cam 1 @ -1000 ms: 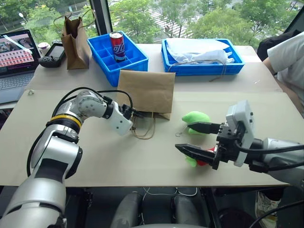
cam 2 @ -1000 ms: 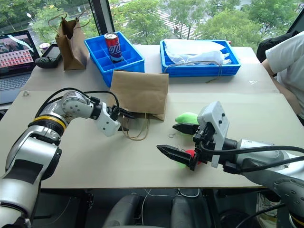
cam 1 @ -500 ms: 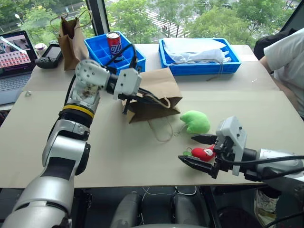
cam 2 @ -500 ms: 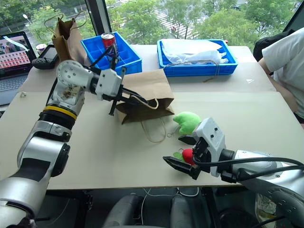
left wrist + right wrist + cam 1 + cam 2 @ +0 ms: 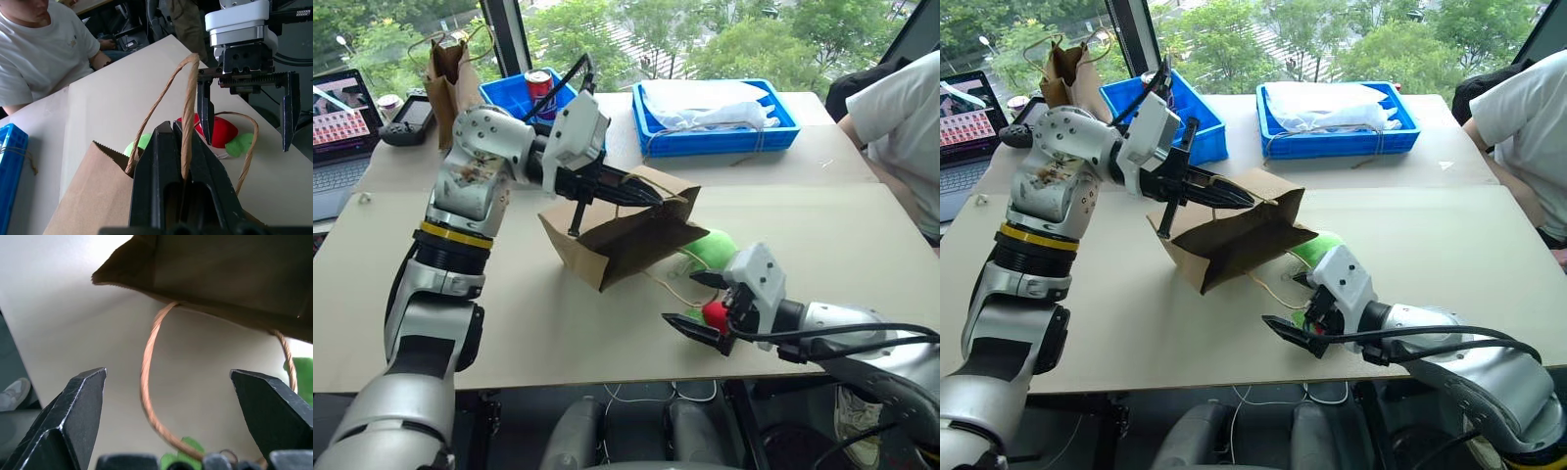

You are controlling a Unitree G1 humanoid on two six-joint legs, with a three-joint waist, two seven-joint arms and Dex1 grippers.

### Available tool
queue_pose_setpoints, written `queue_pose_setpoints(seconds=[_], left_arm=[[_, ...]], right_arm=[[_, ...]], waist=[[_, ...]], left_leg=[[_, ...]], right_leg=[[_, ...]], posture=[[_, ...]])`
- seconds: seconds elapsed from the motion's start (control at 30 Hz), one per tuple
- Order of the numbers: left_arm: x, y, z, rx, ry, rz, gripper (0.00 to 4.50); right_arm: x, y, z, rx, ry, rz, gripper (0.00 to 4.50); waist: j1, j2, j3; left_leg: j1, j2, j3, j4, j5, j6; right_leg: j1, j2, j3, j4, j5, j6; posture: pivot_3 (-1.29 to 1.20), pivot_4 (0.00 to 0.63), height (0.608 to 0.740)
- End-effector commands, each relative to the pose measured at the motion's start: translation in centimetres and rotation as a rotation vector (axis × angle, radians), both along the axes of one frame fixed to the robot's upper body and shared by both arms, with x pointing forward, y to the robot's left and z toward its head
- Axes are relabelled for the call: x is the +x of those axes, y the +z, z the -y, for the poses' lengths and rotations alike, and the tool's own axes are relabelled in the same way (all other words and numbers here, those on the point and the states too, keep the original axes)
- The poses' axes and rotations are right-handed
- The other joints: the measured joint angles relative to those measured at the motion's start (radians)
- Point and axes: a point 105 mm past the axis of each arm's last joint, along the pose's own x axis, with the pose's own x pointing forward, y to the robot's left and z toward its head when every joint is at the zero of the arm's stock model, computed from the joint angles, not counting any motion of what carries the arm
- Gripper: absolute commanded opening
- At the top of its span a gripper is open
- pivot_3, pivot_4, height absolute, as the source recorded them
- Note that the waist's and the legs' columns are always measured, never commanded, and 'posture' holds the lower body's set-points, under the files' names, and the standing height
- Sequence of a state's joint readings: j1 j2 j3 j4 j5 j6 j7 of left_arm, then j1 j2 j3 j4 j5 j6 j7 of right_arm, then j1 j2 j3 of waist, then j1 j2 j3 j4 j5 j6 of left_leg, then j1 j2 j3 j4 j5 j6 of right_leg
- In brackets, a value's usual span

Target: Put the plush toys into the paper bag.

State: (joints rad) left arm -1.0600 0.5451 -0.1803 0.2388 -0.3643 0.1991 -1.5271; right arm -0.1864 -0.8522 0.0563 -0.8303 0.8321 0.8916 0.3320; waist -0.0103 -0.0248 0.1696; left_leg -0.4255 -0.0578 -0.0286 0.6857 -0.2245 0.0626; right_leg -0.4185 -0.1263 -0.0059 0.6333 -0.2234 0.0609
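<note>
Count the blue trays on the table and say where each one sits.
2. One blue tray holds white cloth at the far edge of the table; another sits beside it, partly hidden behind the left arm.

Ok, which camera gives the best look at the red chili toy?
The left wrist view: the red chili toy lies on the table between the right gripper's open fingers. The head views show a sliver behind that gripper; the right wrist view shows its green leaves.

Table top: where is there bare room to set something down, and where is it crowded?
Bare table lies right of the paper bag, between the white-filled blue tray and the front edge. More lies left of the bag, toward the laptop. It is crowded around the bag's mouth, the green toy and the red toy.
</note>
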Motion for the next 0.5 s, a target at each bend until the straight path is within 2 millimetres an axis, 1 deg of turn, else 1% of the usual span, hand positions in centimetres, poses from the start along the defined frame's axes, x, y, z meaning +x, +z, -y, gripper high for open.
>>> queue_pose_setpoints(seconds=[0.03, 0.1, 0.17, 0.27, 0.33, 0.43, 0.5], left_arm=[[-1.2, -0.2, -1.2, 0.057, -0.043, 0.046, 0.06], [-2.1, -1.3, -2.2, 0.116, -0.068, 0.030, 0.06], [-2.4, -2.3, -3.0, 0.174, -0.067, 0.035, 0.06], [-2.7, -2.5, -3.6, 0.193, -0.068, 0.019, 0.06], [-2.8, -2.3, -3.5, 0.186, -0.071, 0.009, 0.06], [-3.2, -1.8, -2.8, 0.139, -0.080, -0.026, 0.06], [-3.2, -1.7, -2.5, 0.117, -0.070, -0.038, 0.06]], right_arm=[[-0.1, 1.1, -1.0, 0.065, 0.040, 0.035, 4.50], [-0.6, 2.6, -1.5, 0.168, 0.086, 0.028, 4.50], [-1.1, 4.0, -1.5, 0.247, 0.120, 0.022, 4.50], [-1.6, 5.4, -1.1, 0.303, 0.157, 0.006, 4.50], [-1.5, 5.8, -0.8, 0.309, 0.152, 0.000, 4.50], [-1.5, 5.9, -0.2, 0.299, 0.139, -0.019, 4.50], [-1.8, 4.9, -0.2, 0.254, 0.136, -0.056, 4.50]], waist=[[0.000, 0.000, 0.000], [-0.002, 0.000, 0.000], [-0.004, 0.000, 0.000], [0.000, 0.000, 0.000], [0.011, 0.000, 0.000], [0.021, 0.000, 0.000], [0.022, 0.000, 0.000]], left_leg=[[0.000, 0.000, 0.000, 0.000, 0.000, 0.000], [0.000, 0.000, 0.000, 0.000, 0.000, 0.000], [0.000, 0.000, 0.002, -0.001, 0.000, 0.000], [0.001, 0.001, 0.002, -0.002, 0.000, 0.000], [0.001, 0.001, 0.002, -0.002, 0.000, 0.000], [0.002, 0.001, 0.002, -0.002, 0.000, 0.000], [0.002, 0.000, 0.002, -0.001, 0.000, 0.000]], right_leg=[[0.000, 0.000, 0.000, 0.000, 0.000, 0.000], [0.000, 0.000, 0.000, 0.000, 0.000, 0.000], [-0.002, 0.000, 0.003, 0.000, 0.000, -0.001], [-0.001, 0.000, 0.004, 0.000, 0.001, -0.001], [-0.001, 0.000, 0.004, -0.001, 0.001, -0.001], [0.001, 0.000, 0.004, -0.002, 0.001, -0.001], [0.001, 0.000, 0.004, -0.002, 0.001, -0.001]], posture=[[0.00, 0.150, 0.740], [0.00, 0.150, 0.740], [0.00, 0.150, 0.740], [0.00, 0.150, 0.740], [0.00, 0.150, 0.740], [0.00, 0.150, 0.740], [0.00, 0.150, 0.740]])
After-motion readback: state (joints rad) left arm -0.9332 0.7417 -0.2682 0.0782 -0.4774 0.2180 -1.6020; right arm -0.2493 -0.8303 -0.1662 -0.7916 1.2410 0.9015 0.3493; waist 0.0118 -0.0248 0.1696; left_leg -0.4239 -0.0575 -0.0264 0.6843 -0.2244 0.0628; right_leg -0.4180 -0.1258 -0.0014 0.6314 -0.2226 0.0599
